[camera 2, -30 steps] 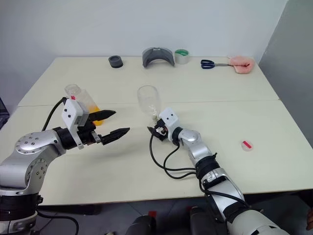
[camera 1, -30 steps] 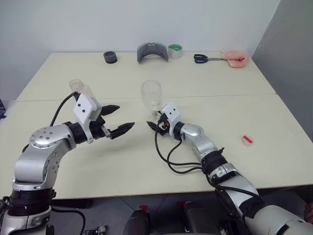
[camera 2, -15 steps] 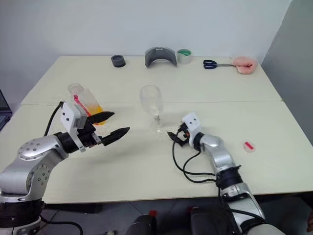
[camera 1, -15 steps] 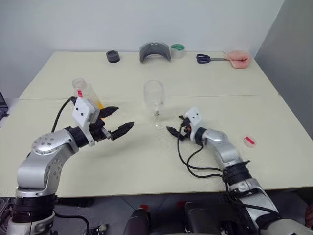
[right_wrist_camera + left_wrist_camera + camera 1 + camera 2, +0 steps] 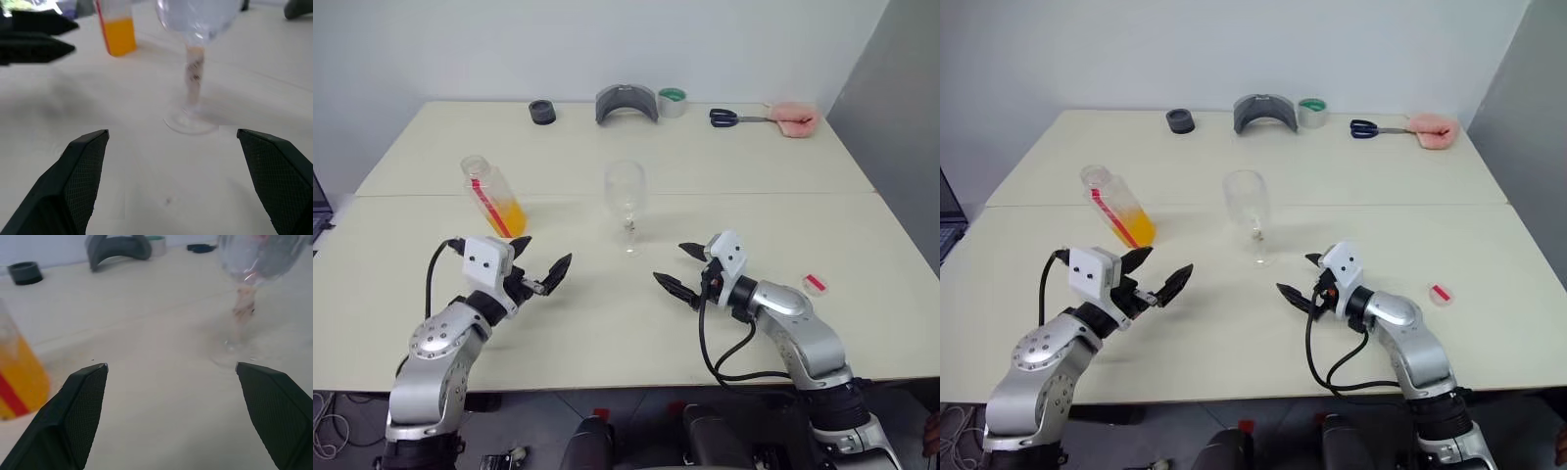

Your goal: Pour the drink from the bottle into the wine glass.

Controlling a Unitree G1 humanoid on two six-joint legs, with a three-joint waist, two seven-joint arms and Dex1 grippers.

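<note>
Right gripper [image 5: 682,268] back; glass [image 5: 625,189] unobstructed.

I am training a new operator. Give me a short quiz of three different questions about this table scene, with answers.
1. True or false: the bottle stands with its cap off.
2. Which pincer is nearer the bottle? A) left pincer B) right pincer
3. Fill in: the wine glass holds ____ drink.

Key
1. True: the bottle's neck is open, and a small red cap lies on the table beside the right arm.
2. A
3. No; its bowl is clear, and the orange liquid sits in the bottle.
</note>
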